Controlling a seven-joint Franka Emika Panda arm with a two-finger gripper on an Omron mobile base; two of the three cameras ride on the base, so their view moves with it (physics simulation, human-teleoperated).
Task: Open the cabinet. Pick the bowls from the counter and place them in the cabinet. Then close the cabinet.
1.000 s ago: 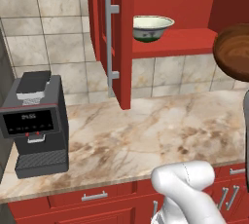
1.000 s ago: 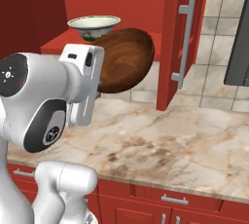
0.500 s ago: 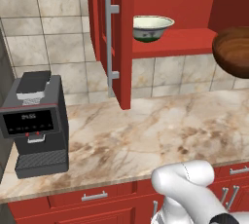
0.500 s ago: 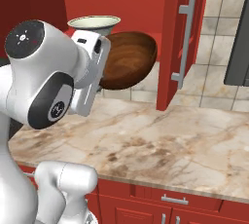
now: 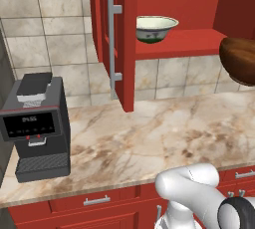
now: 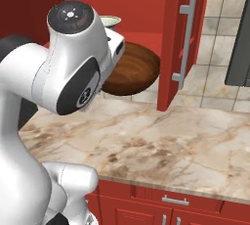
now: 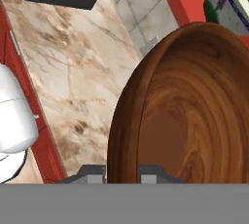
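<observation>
Two fingers of the jaws (image 7: 122, 172) clenched the rim of the wooden bowl (image 6: 131, 69), which over the last second had stayed in the air beside the open cabinet (image 5: 189, 4). One bowl, the cream-green bowl (image 5: 156, 28), already sat on the shelf (image 5: 194, 41), so placing this one looked next.

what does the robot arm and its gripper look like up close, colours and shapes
The arm is glossy white with rounded, bulbous links, and dark grey to black round caps at the joints, one bearing small red and white marks. The gripper ends in two small dark grey finger tips. No cables show.
</observation>
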